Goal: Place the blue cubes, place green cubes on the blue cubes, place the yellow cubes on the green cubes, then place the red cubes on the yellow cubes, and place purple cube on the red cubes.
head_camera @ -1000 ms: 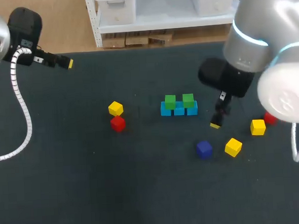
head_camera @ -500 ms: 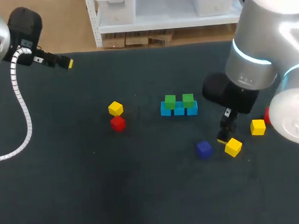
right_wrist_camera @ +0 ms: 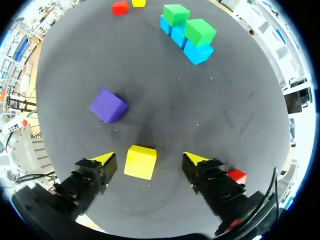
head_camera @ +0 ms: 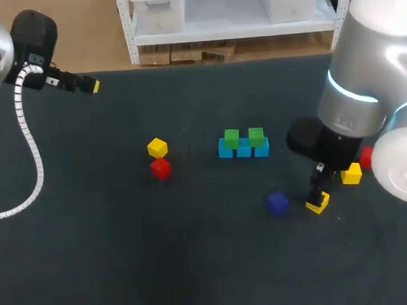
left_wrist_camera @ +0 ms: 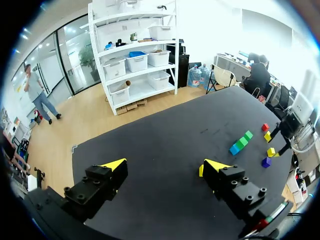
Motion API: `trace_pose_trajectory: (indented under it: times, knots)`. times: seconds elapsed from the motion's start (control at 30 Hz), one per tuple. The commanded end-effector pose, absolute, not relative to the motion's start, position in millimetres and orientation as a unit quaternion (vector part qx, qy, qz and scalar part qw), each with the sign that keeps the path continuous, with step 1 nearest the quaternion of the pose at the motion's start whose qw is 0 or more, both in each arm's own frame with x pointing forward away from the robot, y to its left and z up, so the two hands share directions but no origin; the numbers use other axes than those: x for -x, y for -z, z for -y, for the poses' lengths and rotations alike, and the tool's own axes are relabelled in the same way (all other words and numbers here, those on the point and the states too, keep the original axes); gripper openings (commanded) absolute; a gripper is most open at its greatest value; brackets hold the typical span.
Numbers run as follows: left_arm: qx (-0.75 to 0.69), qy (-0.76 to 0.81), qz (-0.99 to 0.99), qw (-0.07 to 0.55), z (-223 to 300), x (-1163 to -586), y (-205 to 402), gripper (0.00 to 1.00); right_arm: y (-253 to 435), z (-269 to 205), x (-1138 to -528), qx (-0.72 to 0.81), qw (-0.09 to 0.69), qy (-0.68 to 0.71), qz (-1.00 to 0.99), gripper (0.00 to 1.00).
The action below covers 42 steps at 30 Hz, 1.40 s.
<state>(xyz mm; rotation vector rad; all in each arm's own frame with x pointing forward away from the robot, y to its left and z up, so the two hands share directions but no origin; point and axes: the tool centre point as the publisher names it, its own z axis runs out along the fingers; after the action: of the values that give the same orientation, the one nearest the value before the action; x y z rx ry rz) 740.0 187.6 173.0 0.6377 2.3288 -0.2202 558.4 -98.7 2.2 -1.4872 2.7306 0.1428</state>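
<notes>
Three blue cubes (head_camera: pixel 243 149) form a row mid-table, and two green cubes (head_camera: pixel 231 137) (head_camera: pixel 256 136) rest on them. My right gripper (head_camera: pixel 319 195) is down over a yellow cube (head_camera: pixel 318 203). In the right wrist view this yellow cube (right_wrist_camera: pixel 140 161) lies between the fingers of the right gripper (right_wrist_camera: pixel 150 159), a gap on each side, so the gripper is open. The purple cube (head_camera: pixel 278 203) (right_wrist_camera: pixel 108 105) lies just left of it. My left gripper (head_camera: pixel 89 85) (left_wrist_camera: pixel 162 167) hangs open and empty over the far left corner.
A yellow cube (head_camera: pixel 157 148) and a red cube (head_camera: pixel 161 168) sit together left of the stack. Another yellow cube (head_camera: pixel 351 174) and a red cube (head_camera: pixel 366 158) lie beside my right arm, the red one partly hidden. The table's front half is bare dark mat (head_camera: pixel 162 265).
My right gripper moved from beside the stack toward the front right and came down around the yellow cube. The left arm stayed still.
</notes>
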Motion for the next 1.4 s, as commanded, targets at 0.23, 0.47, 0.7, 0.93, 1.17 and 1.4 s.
trace_pose_trajectory:
  times: [0.23,0.47,0.7,0.93,1.17,1.4]
  knots:
    - [-0.248,0.089,-0.898,0.352,-189.2,-740.5,-172.5,1.00,8.7,96.3,-560.1,0.486,-0.005,-0.051,-0.872,0.49]
    - [-0.248,0.089,-0.898,0.352,-189.2,-740.5,-172.5,1.00,-3.1,96.5,-561.9,0.497,-0.003,-0.042,-0.867,0.12]
    - [-0.248,0.089,-0.898,0.352,-189.2,-740.5,-172.5,1.00,-40.7,101.2,-575.4,0.549,-0.009,-0.026,-0.836,0.00]
    - [-0.248,0.089,-0.898,0.352,-189.2,-740.5,-172.5,1.00,-93.2,97.9,-603.3,0.602,0.021,-0.019,-0.798,0.00]
    - [-0.248,0.089,-0.898,0.352,-189.2,-740.5,-172.5,1.00,-124.2,67.3,-629.8,0.641,0.044,0.000,-0.766,0.00]
    - [-0.248,0.089,-0.898,0.352,-189.2,-740.5,-172.5,1.00,-131.5,27.6,-641.4,0.686,0.053,0.007,-0.725,0.00]
